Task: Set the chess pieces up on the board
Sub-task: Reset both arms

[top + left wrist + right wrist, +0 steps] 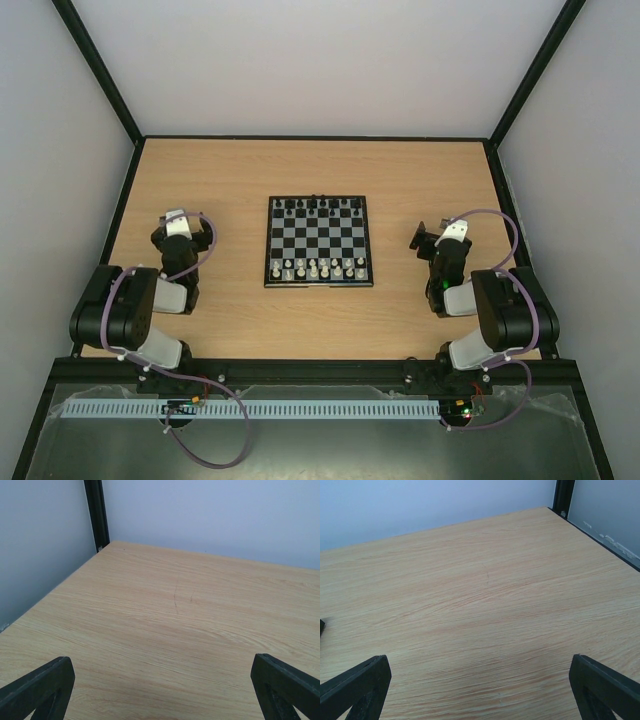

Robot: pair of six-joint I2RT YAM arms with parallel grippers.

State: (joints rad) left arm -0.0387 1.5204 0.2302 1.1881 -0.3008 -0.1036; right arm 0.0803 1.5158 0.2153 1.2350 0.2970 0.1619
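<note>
The board [319, 241] lies in the middle of the wooden table in the top view. Several cream-white chess pieces [318, 268] stand in its two near rows; tiny black figures [318, 206] stand in its far rows. My left gripper [180, 222] rests left of the board, well apart from it, and is open and empty. My right gripper [432, 236] rests right of the board, also open and empty. Both wrist views show only bare wood between wide-spread fingers [37, 690] [605, 687]; the board is out of those views, save for a black corner at the left edge of the right one.
Pale walls with black frame posts [97, 515] [564, 495] close in the table at the back and both sides. Both arm bases and their cables sit at the near edge [320, 375].
</note>
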